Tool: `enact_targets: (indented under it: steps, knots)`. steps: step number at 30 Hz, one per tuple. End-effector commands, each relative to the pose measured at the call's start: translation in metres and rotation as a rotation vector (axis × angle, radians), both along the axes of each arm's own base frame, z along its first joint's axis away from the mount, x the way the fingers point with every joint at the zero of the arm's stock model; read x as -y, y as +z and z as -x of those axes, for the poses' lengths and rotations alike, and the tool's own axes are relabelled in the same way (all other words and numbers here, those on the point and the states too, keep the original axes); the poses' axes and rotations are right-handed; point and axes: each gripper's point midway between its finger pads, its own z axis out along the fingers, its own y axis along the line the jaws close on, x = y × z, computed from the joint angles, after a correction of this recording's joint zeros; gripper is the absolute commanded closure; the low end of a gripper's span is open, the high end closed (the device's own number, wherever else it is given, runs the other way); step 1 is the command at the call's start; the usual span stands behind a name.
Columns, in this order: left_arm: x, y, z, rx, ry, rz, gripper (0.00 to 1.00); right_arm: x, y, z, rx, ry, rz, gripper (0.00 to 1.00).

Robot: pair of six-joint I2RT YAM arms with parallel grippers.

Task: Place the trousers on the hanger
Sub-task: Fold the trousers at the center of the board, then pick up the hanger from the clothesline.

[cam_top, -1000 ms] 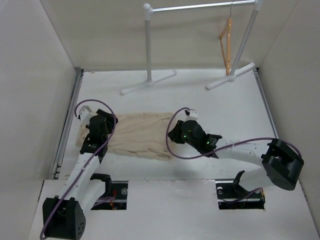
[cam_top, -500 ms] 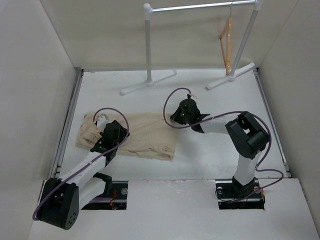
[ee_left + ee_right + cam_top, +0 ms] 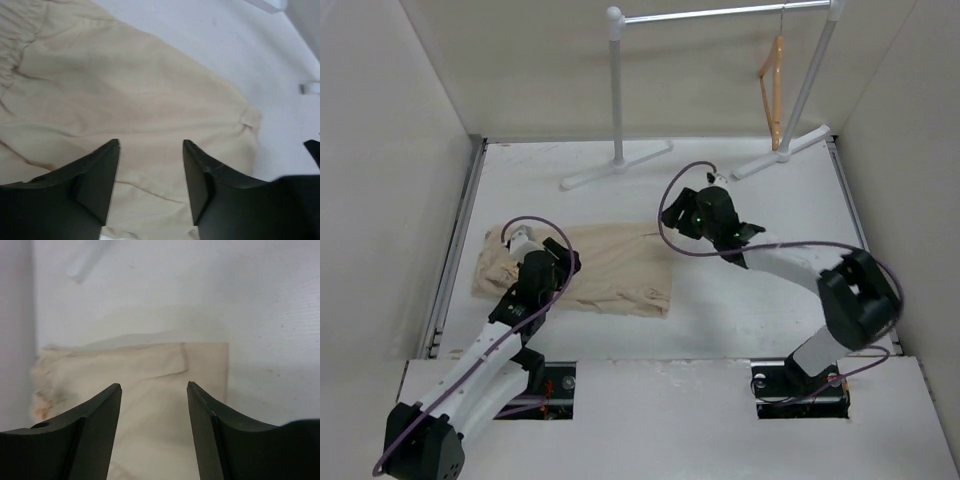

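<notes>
Trousers (image 3: 610, 275): beige, soft matte cloth, lying flat on the white tabletop (image 3: 760, 290), left of centre, long axis running left to right. Gathered, puckered waistband at the left end and a squared edge at the right, with only shallow creases between.

Left gripper (image 3: 151, 142): over the near-middle of the cloth, dark wedge-shaped fingers spread wide, nothing between them. Cannot tell if the tips touch the fabric. It looks poised for a pinch.

Right gripper (image 3: 154, 385): just past the far right corner of the cloth, also wide and empty. It is angled back toward the cloth's right end, but probably on its way to fetch the hanger.

Rack (image 3: 616, 90): white posts on flat feet with a silver rail, at the far edge.

Hanger (image 3: 775, 85): thin orange-tan wooden triangle, its metal hook over the rail's right end, hanging edge-on. It is well apart from the trousers, so nothing is draped yet and reaching for the hanger comes first.
</notes>
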Motion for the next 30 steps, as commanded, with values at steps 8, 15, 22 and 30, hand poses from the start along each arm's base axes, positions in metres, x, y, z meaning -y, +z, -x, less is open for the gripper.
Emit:
enact_targets:
  steps: [8, 15, 22, 30]
  knots:
    - [0.075, 0.027, -0.008, 0.076, -0.216, -0.025, 0.90, 0.028, 0.244, 0.107, 0.507, 0.124, -0.095, 0.93]
    - [0.121, 0.025, 0.004, 0.094, -0.327, -0.089, 0.79, 0.166, 0.354, 0.063, 0.639, -0.300, 0.200, 0.91]
    - [0.146, 0.021, 0.016, 0.084, -0.413, -0.110, 0.69, 0.212, 0.359, 0.000, 0.555, -0.415, 0.405, 0.35]
    - [0.143, 0.006, 0.023, 0.056, -0.432, -0.133, 0.68, 0.213, 0.360, -0.049, 0.508, -0.398, 0.544, 0.30]
